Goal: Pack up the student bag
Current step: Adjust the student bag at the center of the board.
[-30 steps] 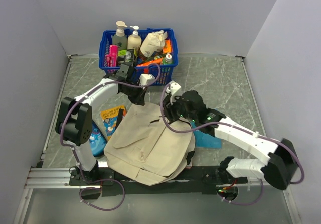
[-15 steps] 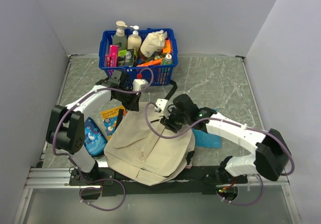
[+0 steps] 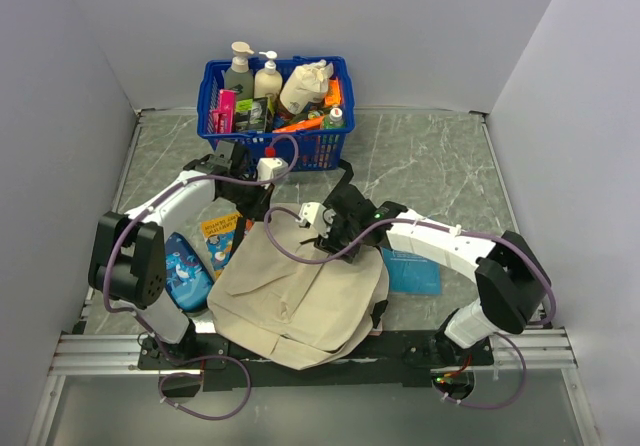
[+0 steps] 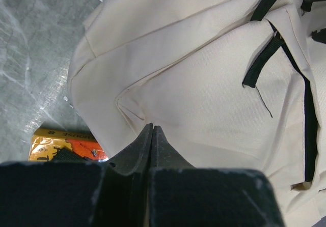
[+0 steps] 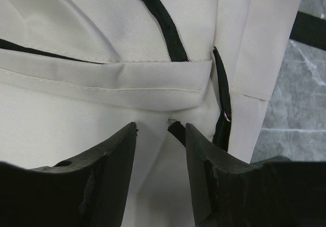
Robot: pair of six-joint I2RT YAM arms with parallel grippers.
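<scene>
Left gripper (image 3: pixel 252 206) sits at the 11 o'clock corner of the student bag (image 3: pixel 300 286). Its jaws are pressed together with the tips (image 4: pixel 153 128) against creased cloth, and I can't tell whether any fabric is actually caught. The bag lies flat at table centre, long axis roughly 12 to 6 with the top end toward the blue basket (image 3: pixel 215 76), its bulk at 5 o'clock from the left jaws and 6 to 7 o'clock from the right. Right gripper (image 3: pixel 322 228) is at the bag's 12 o'clock edge, jaws spread (image 5: pixel 160 128) either side of a short black tab (image 5: pixel 175 131) beside the zipper (image 5: pixel 221 120), so it looks the nearer arm for opening the bag.
</scene>
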